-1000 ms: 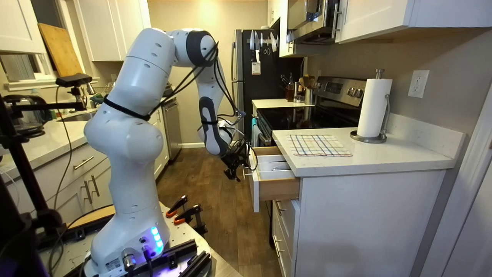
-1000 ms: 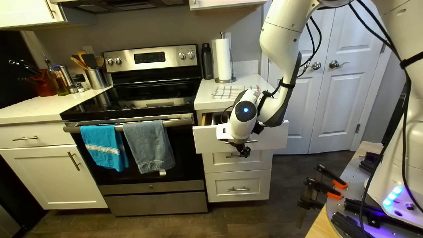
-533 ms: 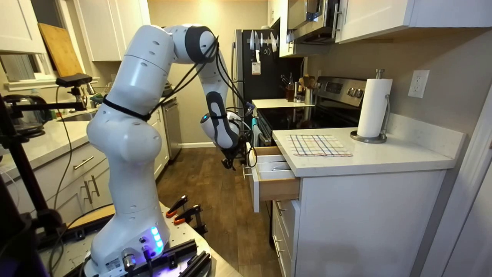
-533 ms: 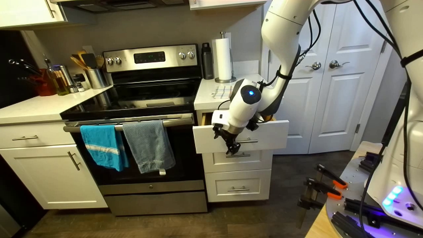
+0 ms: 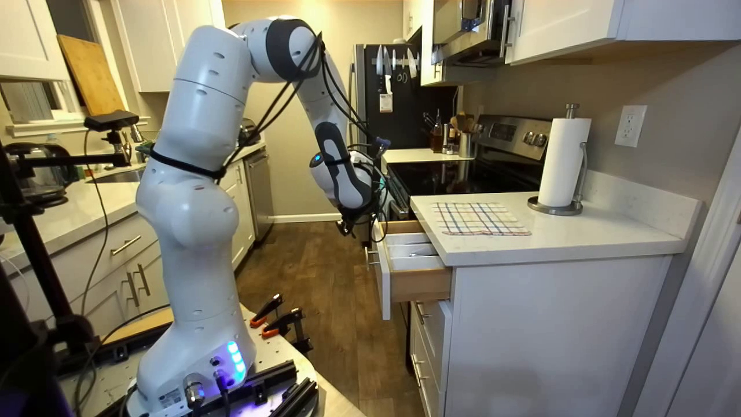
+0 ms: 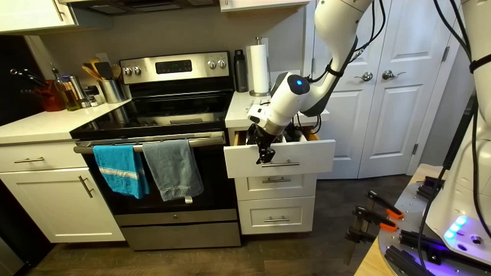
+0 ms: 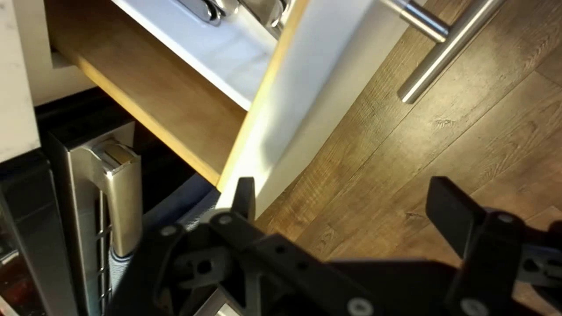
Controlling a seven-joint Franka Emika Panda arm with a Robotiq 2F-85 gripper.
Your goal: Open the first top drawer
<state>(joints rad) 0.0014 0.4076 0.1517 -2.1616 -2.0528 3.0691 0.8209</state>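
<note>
The first top drawer stands pulled out, with its white front panel and tan wooden side showing in the exterior views. A white tray with metal utensils lies inside it. Its bar handle is free of the gripper; it also shows at the upper right in the wrist view. My gripper is open and empty. In an exterior view the gripper is in front of the panel's left part, near the handle's left end. Its left finger overlaps the panel's end in the wrist view; I cannot tell if they touch.
The stove with its oven handle and two hanging towels stands beside the drawer. The countertop above holds a checked cloth and a paper towel roll. Lower drawers are below.
My gripper has risen from below the top drawer's handle to above its left end, shifting left in an exterior view. The drawer has stayed pulled out the same amount.
</note>
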